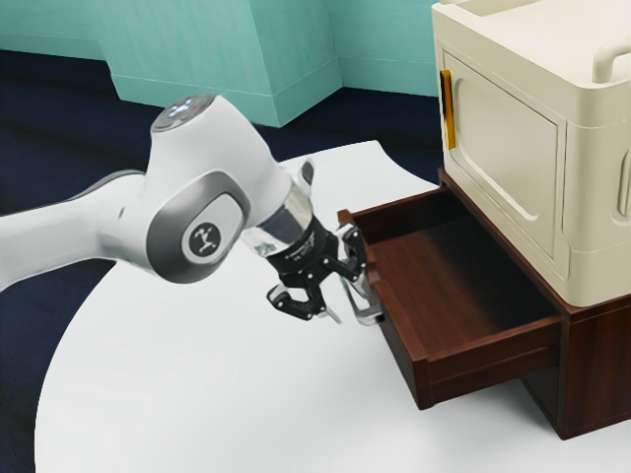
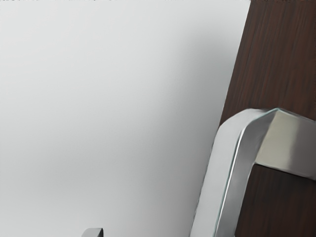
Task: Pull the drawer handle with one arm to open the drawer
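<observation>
The gripper (image 1: 349,302) is open at the front of the dark brown drawer (image 1: 402,345), its fingers spread near the silver handle (image 1: 370,316). The drawer stands well out of its cabinet, its inside exposed. In the wrist view, the handle (image 2: 236,163) runs along the drawer front (image 2: 274,54). A grey fingertip (image 2: 94,232) shows at the lower edge, with a gap between it and the handle. Whether the other finger touches the handle or sits behind its bar, I cannot tell.
A cream cabinet (image 1: 503,138) with a yellow handle (image 1: 447,110) stands on top of the brown drawer cabinet (image 1: 601,365). The white round table (image 1: 197,394) extends below the arm and in front of the drawer. Teal walls (image 1: 187,49) rise behind.
</observation>
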